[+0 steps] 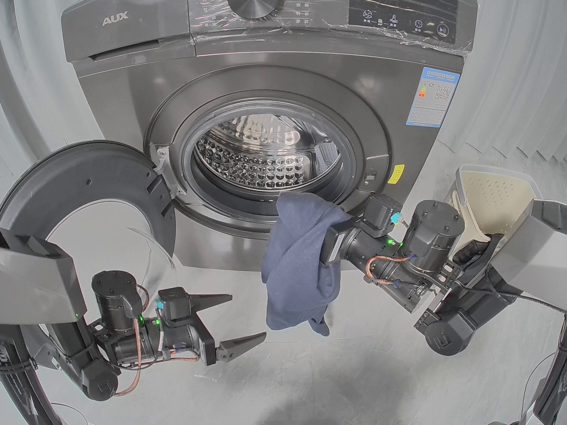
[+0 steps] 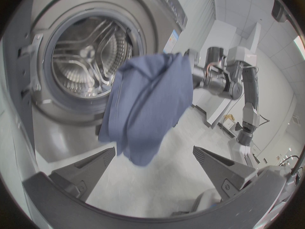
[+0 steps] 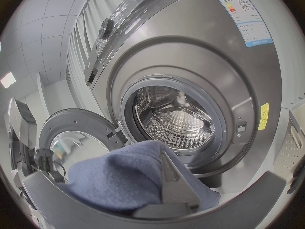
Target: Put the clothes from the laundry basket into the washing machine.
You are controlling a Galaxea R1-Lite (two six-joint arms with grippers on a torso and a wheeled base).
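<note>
Left claw [image 1: 248,317], nearest and low over the floor: its fingers are being held wide apart, with nothing between them. Right claw [image 1: 328,244], farther forward and higher: it is being held clamped on the blue garment [image 1: 298,261] near its top. The garment is being carried in the air with its long axis hanging straight down. Its top is level with the lower rim of the drum opening [image 1: 266,149], and its bulk is dangling below that rim. The opening is lying just beyond the right claw, upward and toward the robot's left. Judgement: the right arm is the nearer one, and a lift before the push inward is being called for, so that the tail clears the rim. The door [image 1: 88,178] is being left swung wide open at the left.
</note>
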